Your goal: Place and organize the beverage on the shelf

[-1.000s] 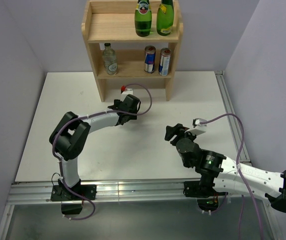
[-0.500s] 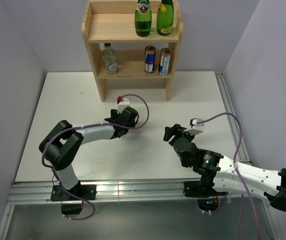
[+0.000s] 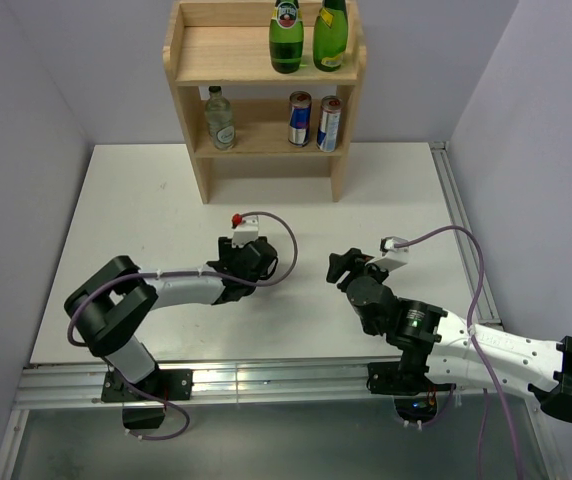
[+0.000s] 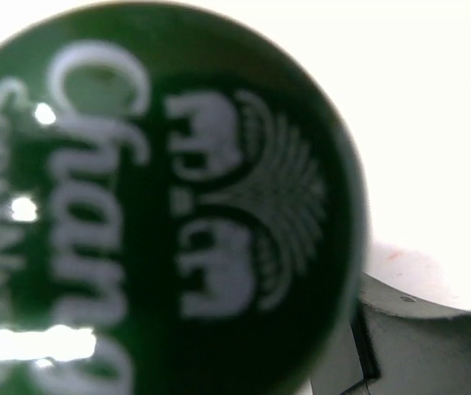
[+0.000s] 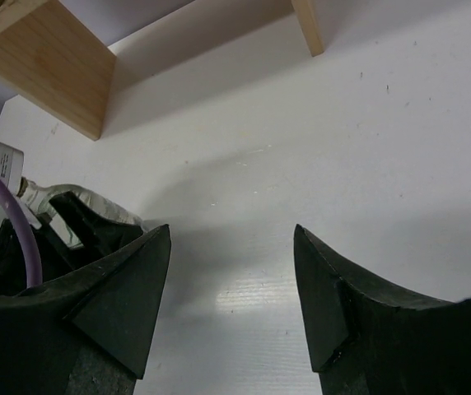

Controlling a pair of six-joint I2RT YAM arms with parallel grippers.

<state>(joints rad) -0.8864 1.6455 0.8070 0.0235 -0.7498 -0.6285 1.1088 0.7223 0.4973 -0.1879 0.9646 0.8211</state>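
white table [image 3: 136, 220] | pale grey walls [image 3: 16, 150] | metal rail [image 3: 266, 385] near edge

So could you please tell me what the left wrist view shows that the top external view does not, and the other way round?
Only the left wrist view shows a green label with white "Chang" lettering and two elephants, very close and blurred. Only the top view shows the shelf, two green bottles on its top tier, a clear bottle and two cans below, plus the right arm. Both show the white table.
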